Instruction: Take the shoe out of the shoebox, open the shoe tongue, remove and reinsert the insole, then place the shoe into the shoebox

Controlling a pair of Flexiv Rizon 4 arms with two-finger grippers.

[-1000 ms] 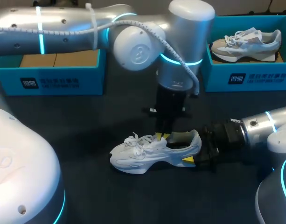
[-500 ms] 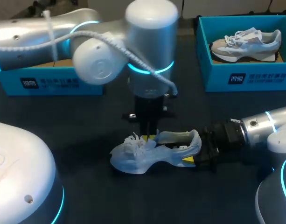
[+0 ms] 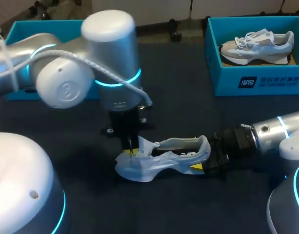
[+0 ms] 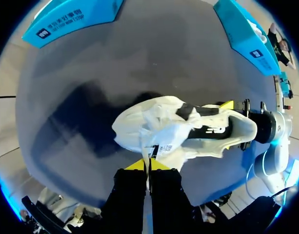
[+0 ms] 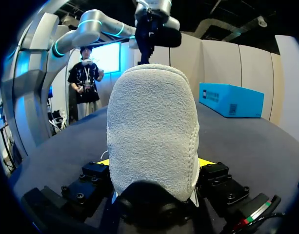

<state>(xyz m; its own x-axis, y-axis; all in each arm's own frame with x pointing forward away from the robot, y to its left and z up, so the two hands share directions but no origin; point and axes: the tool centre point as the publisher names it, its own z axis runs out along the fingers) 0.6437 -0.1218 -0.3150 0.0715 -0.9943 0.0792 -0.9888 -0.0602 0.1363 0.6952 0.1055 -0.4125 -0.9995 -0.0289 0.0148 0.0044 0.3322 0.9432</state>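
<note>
Shoe's place: The white shoe (image 3: 161, 158) lay on its sole on the dark table (image 3: 188, 209), out of any box, between the left shoebox (image 3: 42, 28) and the right shoebox (image 3: 259, 80), toe toward the left arm.
Right hand: The right hand (image 3: 204, 157) was clamped around the heel, one yellow tip on each side, pinning the shoe down.
Left hand: The left hand (image 3: 132, 150) came straight down over the laced part, its fingers pinched together on a thin white fold of the tongue (image 3: 145, 145).
Done so far: Taking the shoe out looked complete. The tongue stood lifted off the opening, so that step seemed to be in hand.
Left to do: No insole lay outside the shoe, and whether it sat inside could not be told. Its removal and reinsertion were judged not yet done, and so was the return to a shoebox.
Other things: A second sneaker (image 3: 256, 46) rested in the right shoebox. The left arm hid most of the left shoebox.
</note>
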